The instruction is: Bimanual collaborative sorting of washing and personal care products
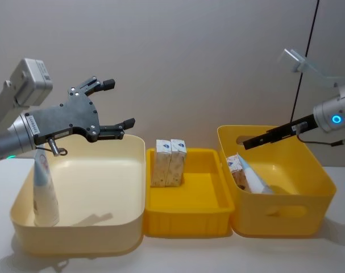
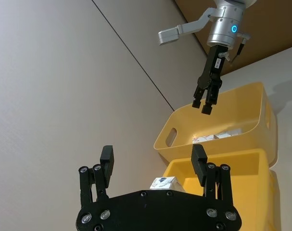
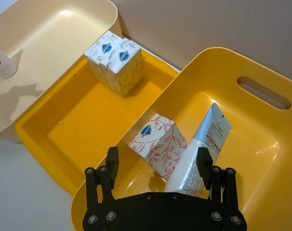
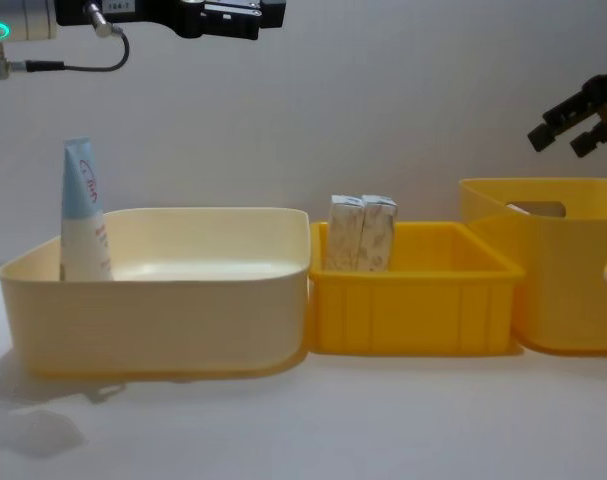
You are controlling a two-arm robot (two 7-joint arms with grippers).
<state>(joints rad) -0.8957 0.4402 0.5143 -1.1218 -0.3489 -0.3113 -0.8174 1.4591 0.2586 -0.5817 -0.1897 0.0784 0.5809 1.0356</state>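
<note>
Above the pale bin, the left tool hangs well clear of the contents, its fingers spread apart and empty, pointing toward the robot's right. The arm comes in from the robot's left with the wrist level, so the tool sits higher than the bin rims. Below it, a blue-and-white tube stands upright on its cap against the near-left corner of the pale bin, crimped end up. Standing in the corner keeps it steady, and this looks like the place chosen for tubes.

Over the deep yellow bin on the robot's right, the right tool is raised above the rim with its fingers parted and nothing between them. That arm reaches in from the right, forearm sloping down toward the bin, the tool aimed at what lies inside. There a speckled box stands tilted by the near wall, and a second tube leans on it, cap down beside the box. Both kinds are mixed here, so I judge this bin to be the source not yet sorted.

Between the two, the shallow yellow tray holds two speckled boxes, upright and touching, at its back-left. All three containers sit side by side on the desk.
</note>
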